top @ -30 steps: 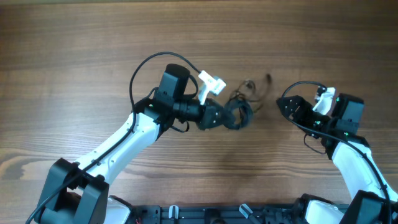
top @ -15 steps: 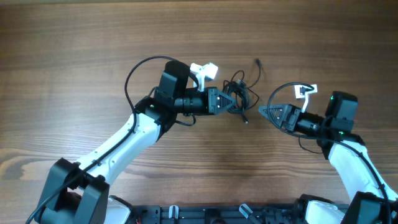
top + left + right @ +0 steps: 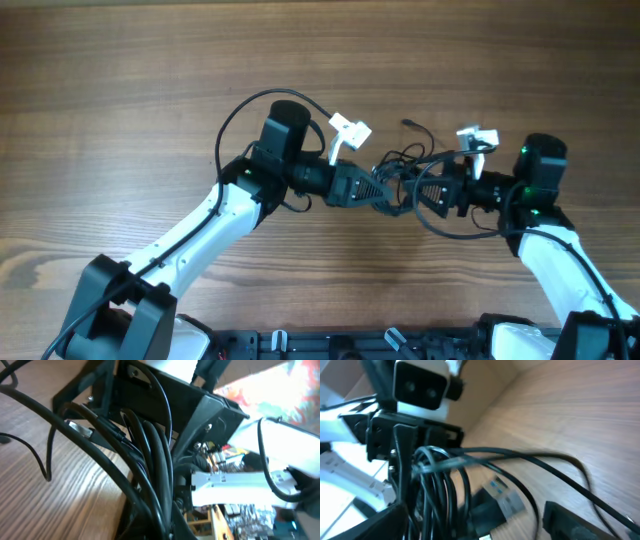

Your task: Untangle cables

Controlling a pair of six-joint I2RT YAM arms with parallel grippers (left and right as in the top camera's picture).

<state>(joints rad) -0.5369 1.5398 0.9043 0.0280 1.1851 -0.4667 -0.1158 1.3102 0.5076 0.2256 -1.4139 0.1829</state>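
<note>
my left end effector [image 3: 384, 196] clamps the tangled cables [image 3: 402, 160]; my right end effector [image 3: 424, 192], jaws wide, should close on the whole bundle, then draw away slowly.

Counter [image 3: 120, 80] centre blocked: left gripper [image 3: 372, 188] and right gripper [image 3: 428, 192] sit nose to nose, cables [image 3: 402, 160] bunched across the gap between them. Left arm [image 3: 200, 228] and right arm [image 3: 565, 265] slant in from the near edge. Far strip and both side ends: open wood.

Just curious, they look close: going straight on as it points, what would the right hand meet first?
Probably the cables held in the left hand, just ahead; depth is unclear.
</note>
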